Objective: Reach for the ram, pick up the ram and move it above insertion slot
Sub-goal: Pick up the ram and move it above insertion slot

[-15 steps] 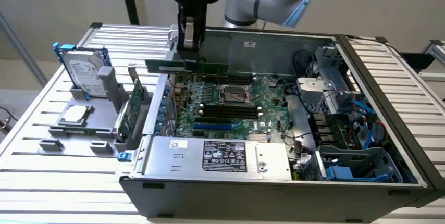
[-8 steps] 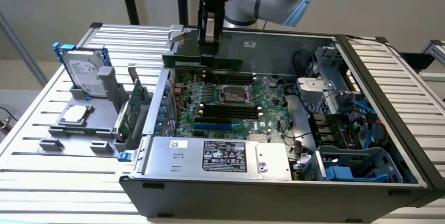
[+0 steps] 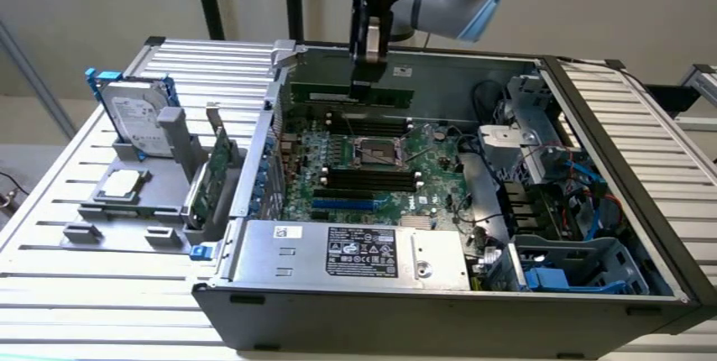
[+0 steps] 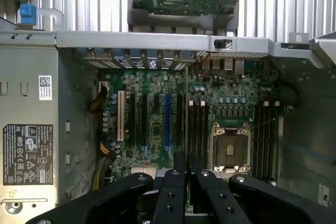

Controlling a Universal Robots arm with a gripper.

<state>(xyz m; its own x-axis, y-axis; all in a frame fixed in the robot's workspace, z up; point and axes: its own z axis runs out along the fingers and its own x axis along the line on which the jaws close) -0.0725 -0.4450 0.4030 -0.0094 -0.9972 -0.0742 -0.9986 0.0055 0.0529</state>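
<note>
The ram (image 3: 336, 93), a long thin green stick, hangs level above the far part of the motherboard (image 3: 431, 147) inside the open computer case. My gripper (image 3: 364, 86) comes down from above and is shut on the ram near its middle. In the wrist view the two black fingers (image 4: 176, 182) sit close together, and the ram between them shows edge-on as a thin line (image 4: 186, 108). That line runs right beside a pair of black insertion slots (image 4: 197, 129). More black slots (image 3: 364, 178) lie on both sides of the silver processor socket (image 3: 375, 153).
A taller green expansion card (image 3: 213, 168) and a hard drive (image 3: 137, 113) stand in a grey holder to the exterior view's left of the case. The power supply (image 3: 348, 252) fills the near end. Drive cages and cables (image 3: 538, 176) crowd the exterior view's right. A blue slot (image 4: 168, 121) sits among black ones.
</note>
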